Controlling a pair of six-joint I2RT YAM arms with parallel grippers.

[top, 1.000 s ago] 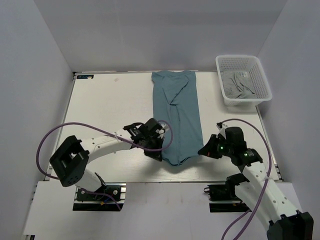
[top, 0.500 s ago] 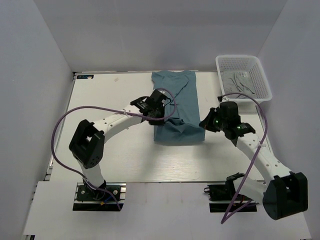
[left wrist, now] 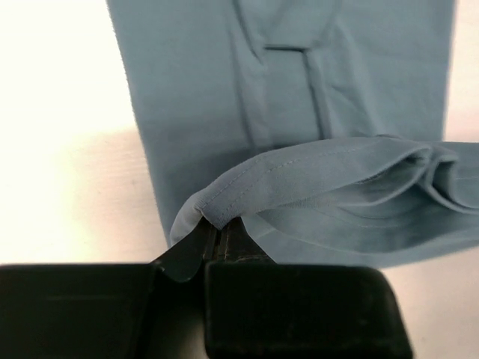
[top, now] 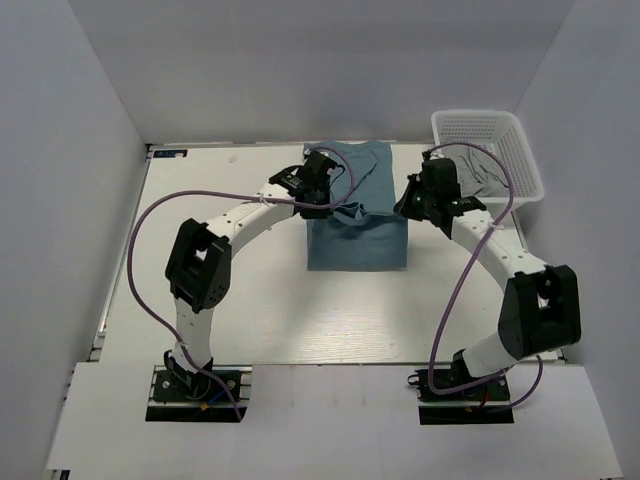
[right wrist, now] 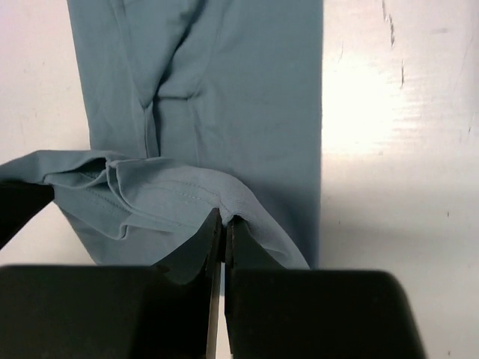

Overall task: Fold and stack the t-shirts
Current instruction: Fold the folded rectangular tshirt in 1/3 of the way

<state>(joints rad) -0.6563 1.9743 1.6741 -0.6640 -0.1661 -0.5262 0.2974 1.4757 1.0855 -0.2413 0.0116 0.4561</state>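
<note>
A dusty teal-blue t-shirt [top: 357, 240] lies in a narrow strip at the table's far middle, its near third or so folded up to the shirt's middle. My left gripper [top: 327, 196] is shut on the hem's left corner [left wrist: 213, 209]. My right gripper [top: 408, 207] is shut on the hem's right corner [right wrist: 224, 206]. Both hold the hem above the lower layer, and it sags between them. More grey-blue cloth [top: 478, 172] lies in the white basket [top: 520, 150].
The white mesh basket stands at the far right corner, close to my right arm. The white table [top: 220, 280] has a raised rim; grey walls enclose it at the left, back and right. Purple cables loop from both arms.
Both grippers have carried the shirt's near hem from near the table's front edge to about the shirt's middle, folding up about a third of it. The arms are now stretched far out.
</note>
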